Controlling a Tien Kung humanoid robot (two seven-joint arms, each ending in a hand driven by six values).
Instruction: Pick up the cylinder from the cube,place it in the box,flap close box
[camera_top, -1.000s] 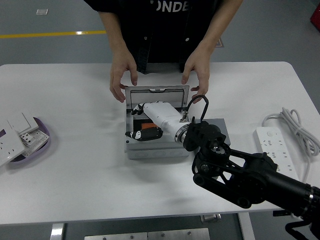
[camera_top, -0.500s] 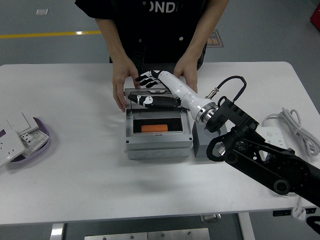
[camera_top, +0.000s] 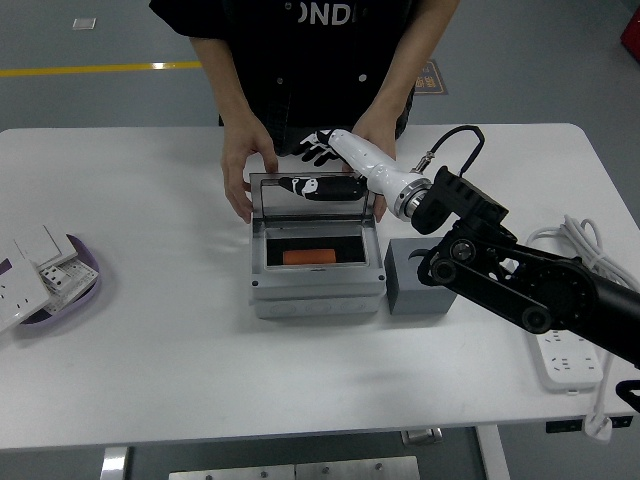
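**A:** ok so where's the cylinder (camera_top: 308, 257) sitting right now? It's the orange one, right?

**B:** yep, it's lying flat inside the box (camera_top: 316, 290), which is sitting mid-bench (camera_top: 150, 340). The lid (camera_top: 308, 197) is standing up at the box's 12 o'clock edge, and you can see through it.

**A:** and the robot hand?

**B:** the right hand (camera_top: 322, 150) is reaching in from 3 o'clock, over the top of the lid. Its fingers are spread out loose behind the lid's top edge, gripping nothing. Its dark thumb is showing in front of the lid.

**A:** is anyone else touching the box?

**B:** a person is standing at 12 o'clock, with one hand (camera_top: 243, 165) at the lid's 9 o'clock side and the other hand (camera_top: 372, 133) at its 3 o'clock side. Can't tell if the second one is actually touching the lid, since the robot's wrist is partly covering it.

**A:** the cube?

**B:** the grey cube (camera_top: 412, 283) is just beside the box at 3 o'clock, with the arm crossing over it. A power strip (camera_top: 560, 357) is lying way out at 3 o'clock, and a purple tray (camera_top: 68, 290) of white sockets is at 9 o'clock.
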